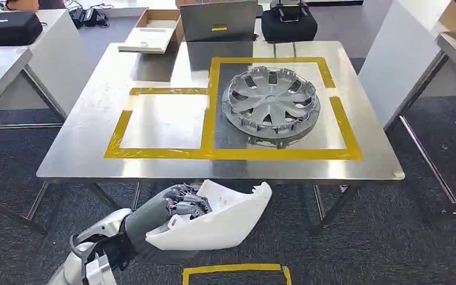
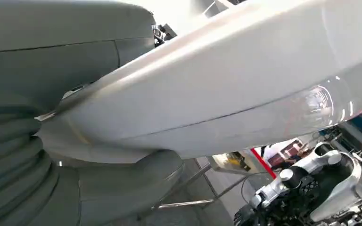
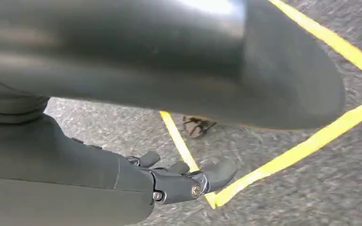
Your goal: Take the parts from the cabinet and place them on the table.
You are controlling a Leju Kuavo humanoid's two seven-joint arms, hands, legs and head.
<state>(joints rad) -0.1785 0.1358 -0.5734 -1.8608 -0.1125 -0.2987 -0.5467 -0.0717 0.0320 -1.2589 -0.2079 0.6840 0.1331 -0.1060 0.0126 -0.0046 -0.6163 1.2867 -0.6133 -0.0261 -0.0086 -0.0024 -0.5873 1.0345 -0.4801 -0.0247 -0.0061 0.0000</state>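
Currently my left hand (image 1: 181,208) grips the white part (image 1: 214,222), fingers wrapped over its upper edge; the left wrist view shows the thumb (image 2: 122,181) pressed under the white shell. The part hangs below and just in front of the table (image 1: 83,148) edge, not yet above it. The hubcap (image 1: 271,105) already occupies the larger yellow-taped box, so I judge the smaller taped box (image 1: 163,122) to be the target. Raise the part clear of the table edge first, then advance and lower it flat. My right hand (image 3: 184,181) hangs near the floor, holding nothing, fingers loosely curled but apart.
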